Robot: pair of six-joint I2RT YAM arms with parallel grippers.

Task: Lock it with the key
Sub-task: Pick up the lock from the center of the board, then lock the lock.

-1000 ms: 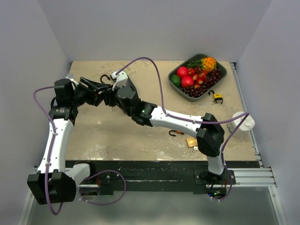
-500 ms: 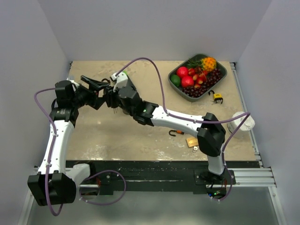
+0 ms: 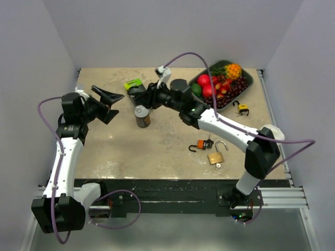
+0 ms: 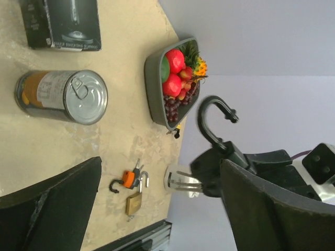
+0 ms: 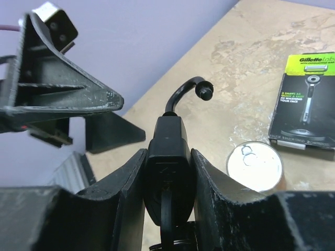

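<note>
Right gripper [image 5: 168, 159] clamped on black padlock [image 5: 167, 138], shackle open, far side near can [image 3: 142, 116], left gripper [image 3: 113, 104] spread wide

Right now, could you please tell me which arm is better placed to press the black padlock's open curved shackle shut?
Probably the left. The right gripper is shut on the black padlock, shackle open toward the left gripper, which is open, empty and facing it.

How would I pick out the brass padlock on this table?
Start at the tray of fruit in the far right corner and come toward the near edge of the table. Two padlocks lie close together there. The brass padlock is nearer the edge, gold-bodied with a silver shackle; the orange padlock beside it has a black one.
</note>
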